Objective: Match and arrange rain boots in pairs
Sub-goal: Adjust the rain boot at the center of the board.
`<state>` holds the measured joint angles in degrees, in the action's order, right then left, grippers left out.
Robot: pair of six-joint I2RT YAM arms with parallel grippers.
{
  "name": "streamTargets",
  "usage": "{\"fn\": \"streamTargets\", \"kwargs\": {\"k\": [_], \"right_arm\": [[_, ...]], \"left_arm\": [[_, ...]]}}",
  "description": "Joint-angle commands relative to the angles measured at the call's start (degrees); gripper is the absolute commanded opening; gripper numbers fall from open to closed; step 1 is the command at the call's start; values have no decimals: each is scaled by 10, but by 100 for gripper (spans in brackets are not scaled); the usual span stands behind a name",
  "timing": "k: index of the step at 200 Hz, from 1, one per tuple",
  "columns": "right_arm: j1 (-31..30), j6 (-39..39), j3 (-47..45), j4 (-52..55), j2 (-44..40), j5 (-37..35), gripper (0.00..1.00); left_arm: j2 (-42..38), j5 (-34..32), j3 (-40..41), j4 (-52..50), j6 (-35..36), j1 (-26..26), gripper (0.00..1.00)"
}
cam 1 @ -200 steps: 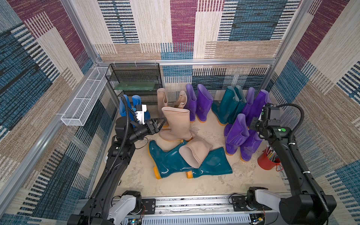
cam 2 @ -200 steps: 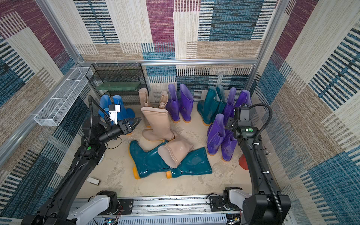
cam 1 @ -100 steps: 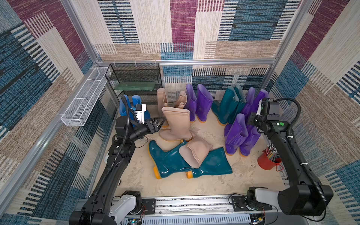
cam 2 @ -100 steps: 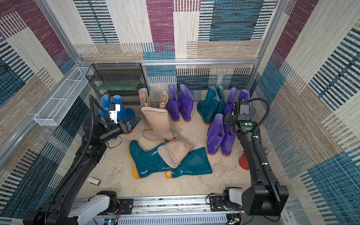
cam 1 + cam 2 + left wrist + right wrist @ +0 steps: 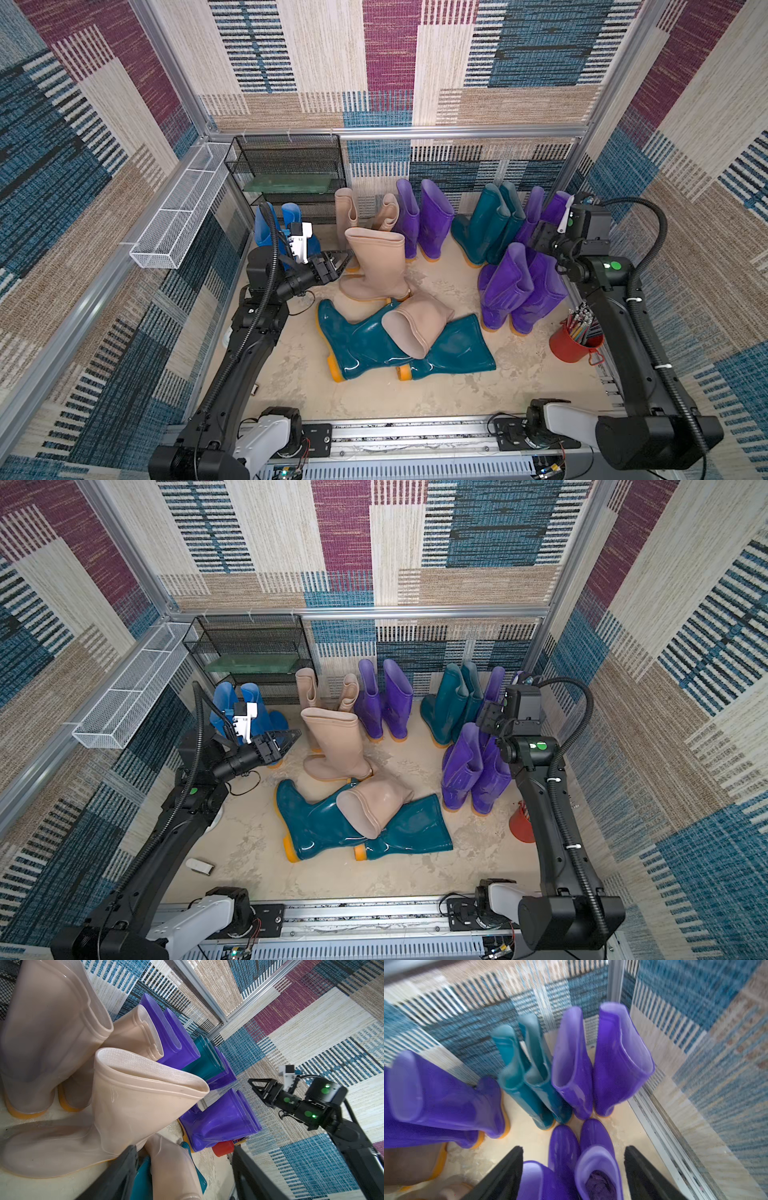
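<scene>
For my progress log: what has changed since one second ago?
The right hand moved up and rearward, open, away from the front pair of glossy purple rubber boots, whose outer boot shifted slightly rearward. The left hand and the other boots stayed put.

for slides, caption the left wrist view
open left gripper facing a standing beige boot, purple boots and teal boots beyond, right gripper far off

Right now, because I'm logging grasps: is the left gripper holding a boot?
No: in a top view the left gripper is open and empty, beside the upright beige boot rather than closed on it.
</scene>
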<state>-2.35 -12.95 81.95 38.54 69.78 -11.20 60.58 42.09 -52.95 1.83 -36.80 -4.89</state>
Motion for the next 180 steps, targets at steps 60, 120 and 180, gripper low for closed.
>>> {"fn": "streamTargets", "kwargs": {"k": [60,120,180], "right_arm": [[-239,84,230,-66,311,-47,93],[-228,87,422,12,520,-102,90],[-193,51,376,-35,498,-36,0]], "left_arm": [[-22,-46,3,-21,89,3,75],[-25,-50,11,-13,101,5,75],[-15,-39,8,-10,93,10,75]]}}
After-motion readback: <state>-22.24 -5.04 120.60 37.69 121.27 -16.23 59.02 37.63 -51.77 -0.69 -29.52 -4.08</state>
